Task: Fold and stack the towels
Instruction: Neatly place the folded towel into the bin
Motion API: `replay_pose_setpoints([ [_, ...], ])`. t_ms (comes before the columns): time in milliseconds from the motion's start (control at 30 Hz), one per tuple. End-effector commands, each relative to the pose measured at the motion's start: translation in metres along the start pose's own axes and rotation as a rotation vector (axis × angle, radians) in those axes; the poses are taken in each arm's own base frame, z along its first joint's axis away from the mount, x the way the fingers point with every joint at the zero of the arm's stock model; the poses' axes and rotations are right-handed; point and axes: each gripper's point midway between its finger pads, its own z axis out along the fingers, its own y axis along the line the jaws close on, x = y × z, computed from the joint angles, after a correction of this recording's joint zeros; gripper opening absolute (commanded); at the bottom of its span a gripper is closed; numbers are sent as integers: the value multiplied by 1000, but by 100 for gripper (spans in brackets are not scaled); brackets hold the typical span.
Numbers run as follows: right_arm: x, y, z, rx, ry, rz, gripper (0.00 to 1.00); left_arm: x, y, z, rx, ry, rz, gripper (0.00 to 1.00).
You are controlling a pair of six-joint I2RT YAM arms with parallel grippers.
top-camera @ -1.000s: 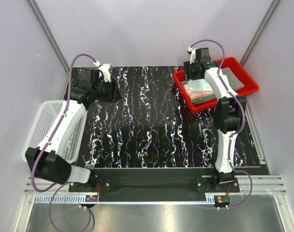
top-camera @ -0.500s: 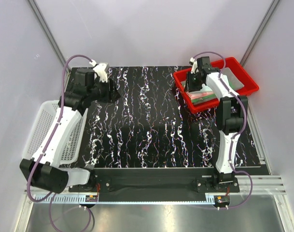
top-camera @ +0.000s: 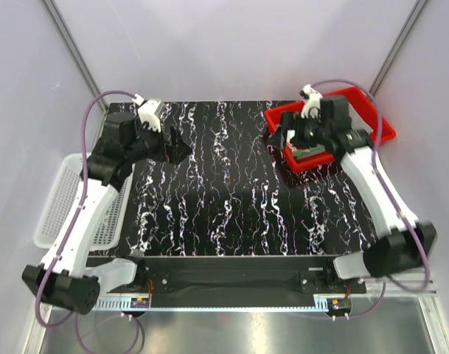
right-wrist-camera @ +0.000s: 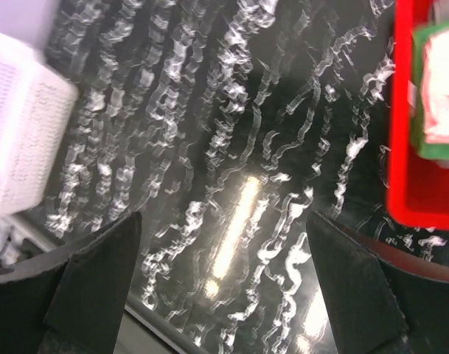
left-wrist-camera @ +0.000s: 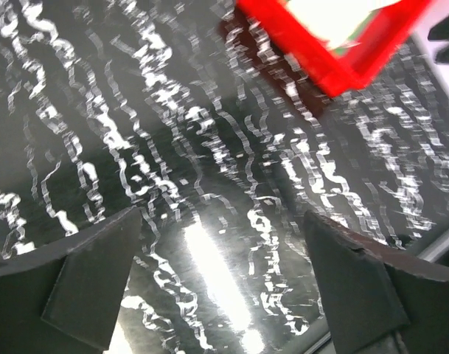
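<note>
Marbled table (top-camera: pixel 231 199); towels (top-camera: pixel 312 153) tray-bound — far-right corner.

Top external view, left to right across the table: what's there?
White basket → left gripper, open, over the bare black mat → right gripper, open, at the tray's left end → stacked towels → red tray.

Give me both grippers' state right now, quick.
Left gripper: open, holding nothing, above the bare black table.
Right gripper: open, holding nothing, beside the red tray.
</note>
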Motion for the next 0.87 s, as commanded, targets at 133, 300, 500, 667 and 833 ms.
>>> replay_pose_setpoints([
  [133,-4,45,-92,-95,-315,60,100,-43,-59,-57,222,-275,102,99],
  [300,-10,42,-132,-20,-462,101,100,-56,-75,-97,228,-432,135,99],
  [500,-6,39,-150,10,-520,114,100,-55,-76,-108,208,-421,142,99],
  [667,-10,45,-166,5,-555,82,100,-51,-74,-105,206,-409,135,99],
  [833,-7,42,-165,24,-543,56,100,-51,-75,-103,215,-405,126,99],
])
